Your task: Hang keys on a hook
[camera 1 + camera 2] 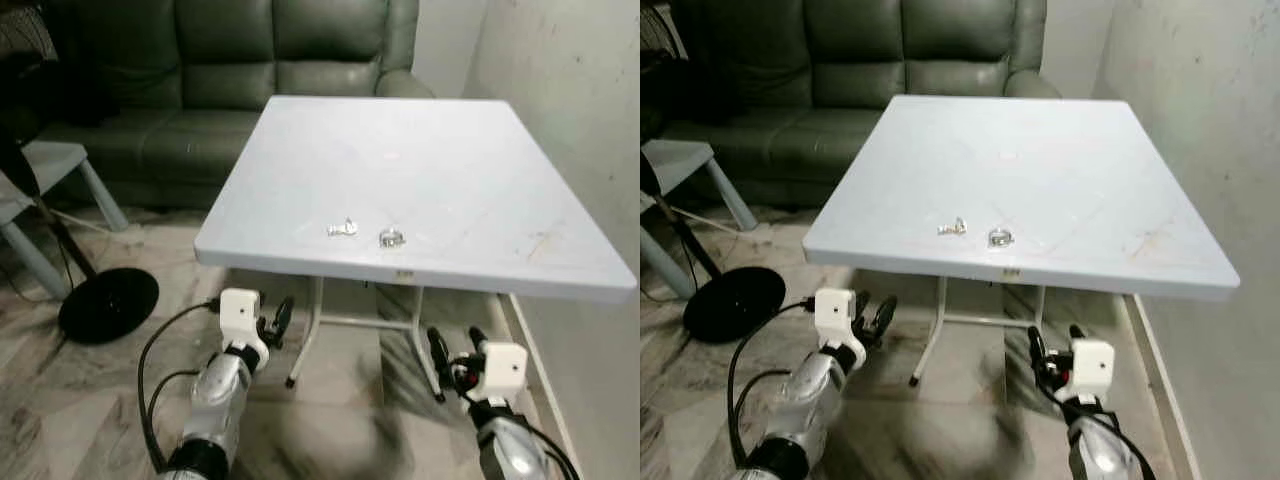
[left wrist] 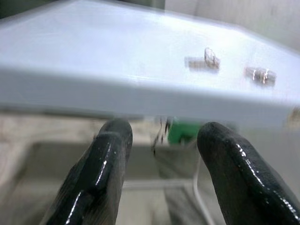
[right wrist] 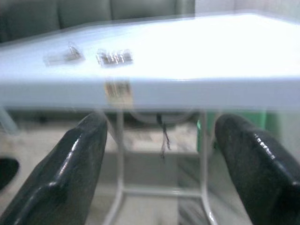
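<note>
Keys (image 1: 342, 229) lie near the front edge of the white bench (image 1: 480, 150), w/ a small metal ring piece (image 1: 391, 238) just beside; approach step, nothing grasped yet. Left gripper (image 1: 277, 322) and right gripper (image 1: 447, 360) hang below the bench edge. Sofa (image 1: 230, 70) behind, fan base (image 1: 108, 303) on the floor. Hook seen on the bench.

Left wrist view: fingers (image 2: 105, 168) apart, empty. Right wrist view: fingers (image 3: 79, 159) wide. Next, probably: raise an arm above the edge, reach the keys.

Both silver arms are held low and forward, forearms angled up. Left gripper (image 1: 275, 322) fingers spread, nothing between them; black cable loops off its wrist. Right gripper (image 1: 452, 362) fingers also spread wide and bare. White wrist blocks sit behind each pair of black fingers (image 2: 101, 173).
</note>
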Robot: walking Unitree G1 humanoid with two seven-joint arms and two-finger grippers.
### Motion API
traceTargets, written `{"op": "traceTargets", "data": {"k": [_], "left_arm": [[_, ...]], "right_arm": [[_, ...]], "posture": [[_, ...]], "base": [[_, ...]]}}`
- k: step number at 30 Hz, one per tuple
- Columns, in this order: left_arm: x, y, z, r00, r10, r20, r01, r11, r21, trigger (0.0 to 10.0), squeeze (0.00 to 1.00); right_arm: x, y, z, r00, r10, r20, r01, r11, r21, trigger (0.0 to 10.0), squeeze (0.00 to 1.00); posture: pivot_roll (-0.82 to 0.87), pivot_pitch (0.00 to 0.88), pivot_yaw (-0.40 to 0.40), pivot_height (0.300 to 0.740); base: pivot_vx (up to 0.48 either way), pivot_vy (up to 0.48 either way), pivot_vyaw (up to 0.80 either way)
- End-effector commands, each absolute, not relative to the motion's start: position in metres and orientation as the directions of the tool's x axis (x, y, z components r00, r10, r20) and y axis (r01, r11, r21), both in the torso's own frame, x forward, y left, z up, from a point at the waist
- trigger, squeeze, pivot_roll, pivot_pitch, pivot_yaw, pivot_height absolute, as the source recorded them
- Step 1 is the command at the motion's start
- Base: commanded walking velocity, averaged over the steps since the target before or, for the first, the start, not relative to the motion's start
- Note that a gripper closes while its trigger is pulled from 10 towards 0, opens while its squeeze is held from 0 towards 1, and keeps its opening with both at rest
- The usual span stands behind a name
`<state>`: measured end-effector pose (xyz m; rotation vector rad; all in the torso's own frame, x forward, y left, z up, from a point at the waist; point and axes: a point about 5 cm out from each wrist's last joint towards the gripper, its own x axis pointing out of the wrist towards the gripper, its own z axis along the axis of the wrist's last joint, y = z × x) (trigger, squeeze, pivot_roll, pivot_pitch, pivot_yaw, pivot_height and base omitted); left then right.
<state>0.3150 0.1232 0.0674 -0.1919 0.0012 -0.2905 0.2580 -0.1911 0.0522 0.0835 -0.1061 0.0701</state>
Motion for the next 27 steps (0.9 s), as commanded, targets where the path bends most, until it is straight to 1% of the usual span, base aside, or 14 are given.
{"op": "traceTargets", "data": {"k": [1,6,9,12,14,15,16,17,19,21,24,27], "left_arm": [[0.319,0.130,0.081,0.958,-0.277,0.072,0.286,0.938,-0.198,10.0,0.00],[0.323,0.139,0.107,0.951,-0.271,0.151,0.294,0.943,-0.157,10.0,0.00],[0.321,0.136,0.116,0.942,-0.294,0.164,0.315,0.942,-0.120,10.0,0.00],[0.317,0.132,0.119,0.938,-0.312,0.154,0.331,0.936,-0.122,10.0,0.00],[0.315,0.133,0.112,0.943,-0.314,0.113,0.327,0.938,-0.116,10.0,0.00],[0.314,0.133,0.111,0.944,-0.311,0.111,0.324,0.938,-0.122,10.0,0.00],[0.313,0.134,0.111,0.943,-0.314,0.114,0.327,0.936,-0.127,10.0,0.00],[0.312,0.134,0.112,0.941,-0.318,0.112,0.331,0.935,-0.128,10.0,0.00],[0.310,0.134,0.115,0.936,-0.329,0.126,0.344,0.930,-0.128,10.0,0.00],[0.309,0.138,0.112,0.945,-0.309,0.105,0.323,0.931,-0.172,10.0,0.00],[0.307,0.141,0.112,0.951,-0.292,0.103,0.306,0.939,-0.159,10.0,0.00],[0.307,0.141,0.115,0.953,-0.279,0.120,0.297,0.937,-0.183,10.0,0.00]], "right_arm": [[0.263,-0.186,0.068,0.982,0.081,0.171,-0.098,0.991,0.095,10.0,1.00],[0.264,-0.179,0.098,0.960,0.100,0.262,-0.131,0.986,0.103,10.0,1.00],[0.263,-0.177,0.108,0.954,0.110,0.279,-0.142,0.985,0.099,10.0,1.00],[0.259,-0.174,0.112,0.954,0.138,0.266,-0.166,0.983,0.085,10.0,1.00],[0.257,-0.175,0.108,0.965,0.135,0.224,-0.152,0.986,0.062,10.0,1.00],[0.256,-0.175,0.105,0.969,0.139,0.206,-0.153,0.987,0.053,10.0,0.77],[0.255,-0.176,0.105,0.969,0.141,0.202,-0.153,0.987,0.047,10.0,0.42],[0.255,-0.177,0.105,0.971,0.143,0.193,-0.153,0.987,0.042,10.0,0.00],[0.255,-0.180,0.107,0.973,0.136,0.187,-0.146,0.989,0.036,10.0,0.00],[0.255,-0.182,0.110,0.975,0.132,0.180,-0.138,0.990,0.019,10.0,0.00],[0.257,-0.184,0.113,0.973,0.140,0.182,-0.143,0.990,0.003,10.0,0.00],[0.260,-0.183,0.118,0.970,0.133,0.205,-0.138,0.990,0.011,10.0,0.00]], "posture": [[0.01,0.035,0.031,0.740],[0.01,0.030,0.036,0.740],[0.01,0.028,0.036,0.740],[0.00,0.028,0.035,0.740],[0.00,0.028,0.035,0.740],[0.00,0.028,0.035,0.740],[0.00,0.028,0.035,0.740],[0.00,0.028,0.030,0.740],[0.00,0.032,0.029,0.740],[0.00,0.040,0.023,0.740],[0.00,0.052,0.020,0.740],[0.00,0.061,0.021,0.740]], "base": [[0.000,0.000,0.00],[0.000,0.000,0.00],[0.000,0.000,0.00],[0.000,0.000,0.00],[0.000,0.000,0.00],[0.000,0.000,0.00],[0.000,0.000,0.00],[0.000,0.000,0.00],[0.000,0.000,0.00],[0.000,0.000,0.00],[0.000,0.000,0.00],[0.000,0.000,0.00]]}}
